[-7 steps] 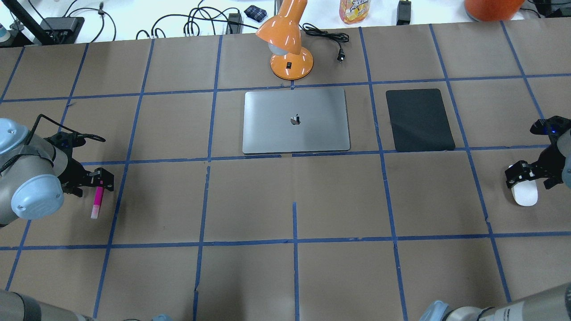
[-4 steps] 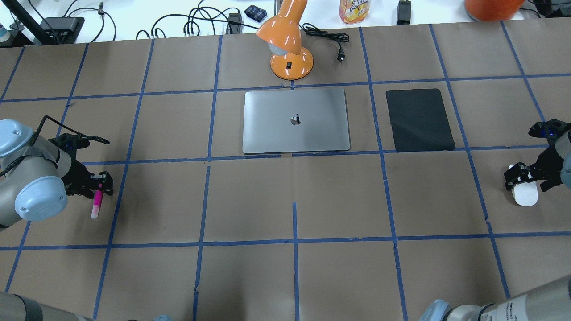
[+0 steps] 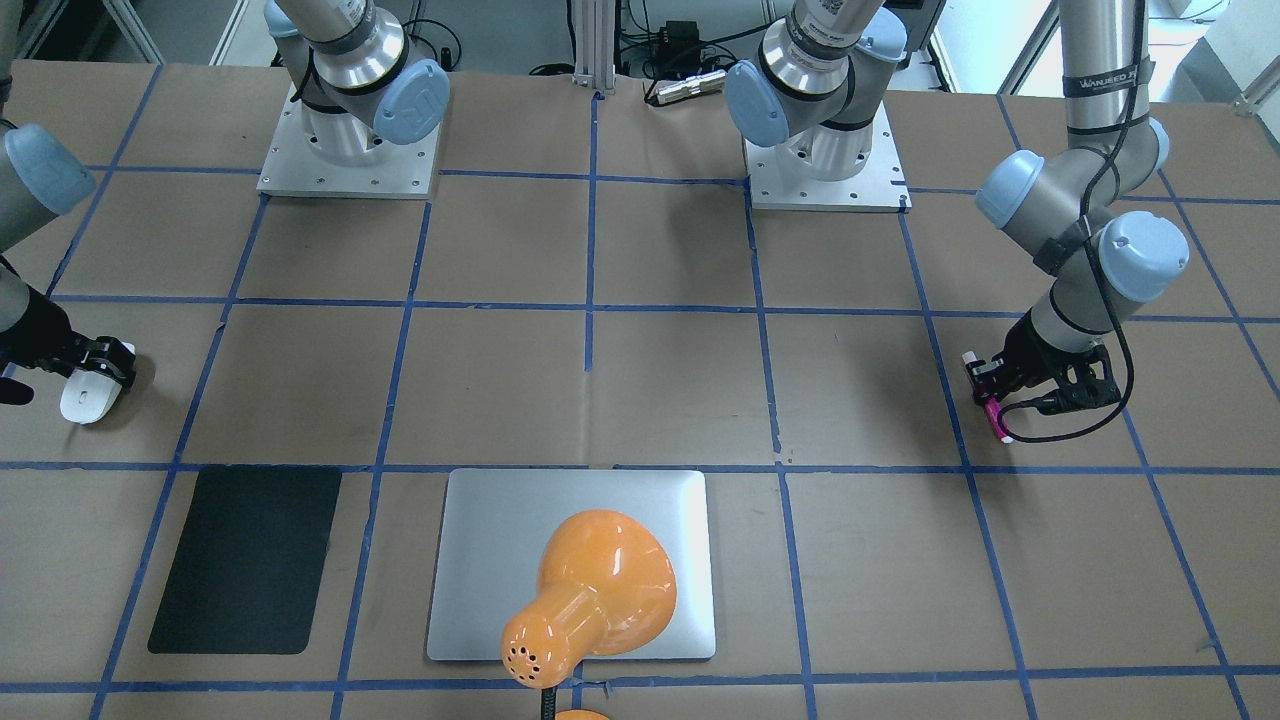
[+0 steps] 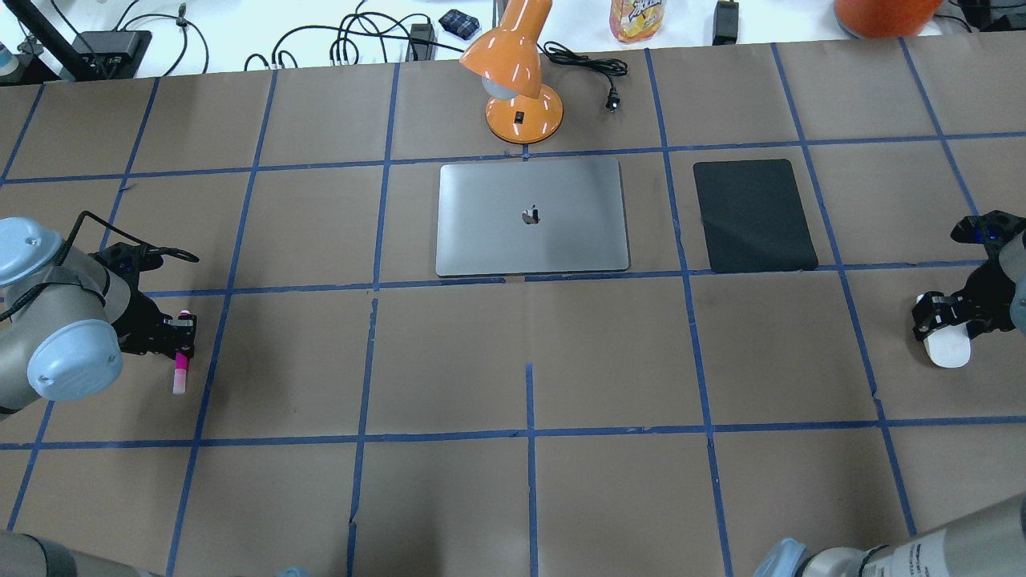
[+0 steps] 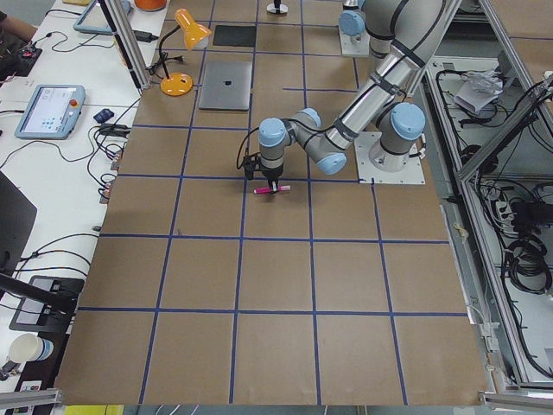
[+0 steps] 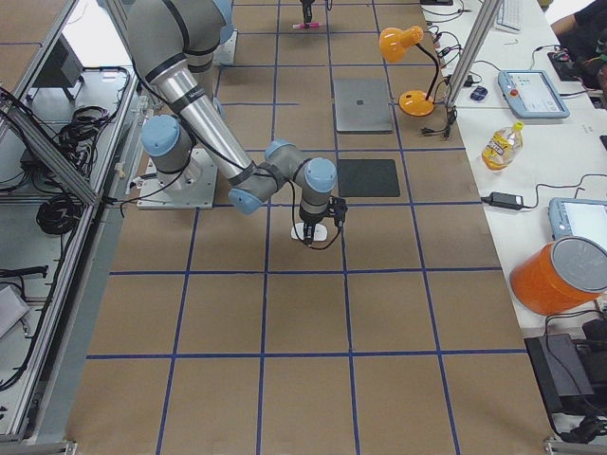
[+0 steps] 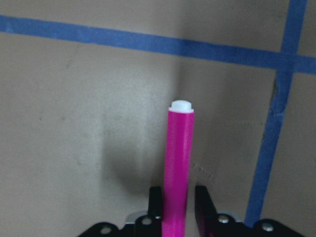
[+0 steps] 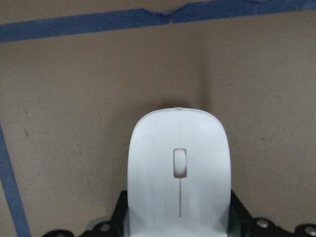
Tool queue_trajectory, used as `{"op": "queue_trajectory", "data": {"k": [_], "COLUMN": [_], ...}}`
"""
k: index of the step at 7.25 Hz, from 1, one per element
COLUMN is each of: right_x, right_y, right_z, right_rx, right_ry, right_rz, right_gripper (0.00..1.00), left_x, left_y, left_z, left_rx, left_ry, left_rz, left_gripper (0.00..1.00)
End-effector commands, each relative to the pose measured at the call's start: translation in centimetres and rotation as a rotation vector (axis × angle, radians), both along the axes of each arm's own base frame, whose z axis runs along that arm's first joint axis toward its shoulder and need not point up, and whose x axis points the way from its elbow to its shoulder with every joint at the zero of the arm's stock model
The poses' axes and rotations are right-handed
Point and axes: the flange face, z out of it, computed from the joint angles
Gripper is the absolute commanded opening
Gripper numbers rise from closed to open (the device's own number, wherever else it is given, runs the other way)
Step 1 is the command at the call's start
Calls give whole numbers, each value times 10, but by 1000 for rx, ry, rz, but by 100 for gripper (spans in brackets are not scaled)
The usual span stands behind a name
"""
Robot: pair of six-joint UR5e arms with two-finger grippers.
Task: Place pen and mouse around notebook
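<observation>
L gripper pinches the pen, tip poking out front. R gripper clamps the mouse by its sides; both well off the notebook.

Overhead cam looks forward-down over the table, front cam faces it from the opposite side, steeply, both sharing the notebook and lamp; end cams sight lengthwise from far; wrist cams close, aimed downward.
</observation>
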Motion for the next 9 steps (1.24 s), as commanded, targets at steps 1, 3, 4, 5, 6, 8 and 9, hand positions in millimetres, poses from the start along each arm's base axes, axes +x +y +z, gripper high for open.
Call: {"op": "queue_trajectory", "data": {"k": [1, 3, 4, 5, 6, 8, 9], "right_x": [17, 50, 77, 115, 139, 191, 215], "right_y": [-47, -99, -126, -148, -158, -178, -194], "right_z": [42, 74, 67, 78, 74, 43, 35], "right_rx": [-5, -18, -21, -45, -61, -74, -69], "right_ry": [4, -9, -8, 12, -23, -58, -45], "right_rz": [61, 85, 123, 142, 133, 88, 55], "right_gripper": [13, 13, 13, 14, 14, 14, 14], "left_x": [-40, -118, -160, -206, -254, -326, -358], "left_y": [-9, -13, -12, -10, -4, 6, 14], "left_z": [32, 59, 67, 66, 64, 64, 62], "left_rx": [-3, -1, -7, -10, -10, 15, 67], "left_ry": [5, 4, 4, 12, 16, 81, 120], "left_rz": [146, 328, 423, 549, 673, 911, 1065], "left_gripper": [14, 14, 14, 14, 13, 10, 3]}}
